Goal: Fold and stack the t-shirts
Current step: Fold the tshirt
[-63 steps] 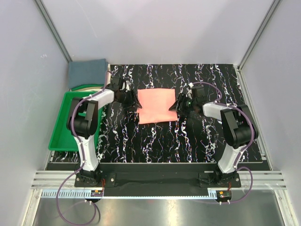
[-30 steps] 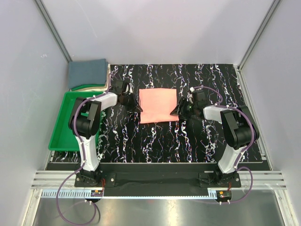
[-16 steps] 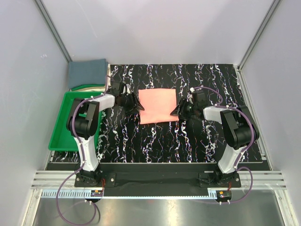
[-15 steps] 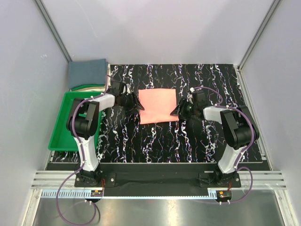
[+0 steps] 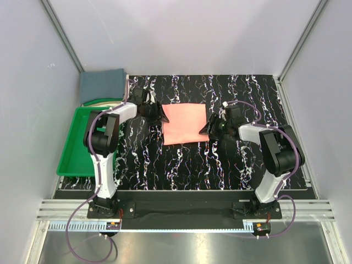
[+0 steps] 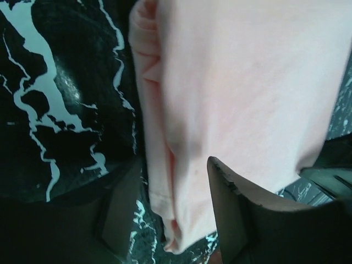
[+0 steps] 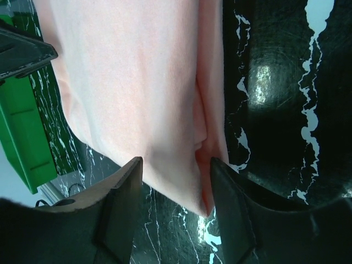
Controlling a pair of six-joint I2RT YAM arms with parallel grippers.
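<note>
The salmon-pink t-shirt [image 5: 185,124] lies folded into a flat rectangle on the middle of the black marbled table. My left gripper [image 5: 158,115] sits low at its left edge, open, and its fingers [image 6: 230,204] straddle the shirt's folded edge [image 6: 242,82] without pinching it. At the shirt's right edge, near the front corner, my right gripper [image 5: 209,127] is also open. That corner of the shirt [image 7: 126,77] lies loose between its fingers [image 7: 124,204]. The slate blue-grey t-shirt [image 5: 102,82] lies folded at the back left corner.
A green plastic tray [image 5: 70,144] stands at the left of the table beside the left arm; it also shows in the right wrist view as the green tray [image 7: 22,126]. Grey walls close in the table at the back and on both sides.
My left gripper has slid a little toward the back along the shirt's left edge. The right gripper and the pink shirt have hardly moved.
</note>
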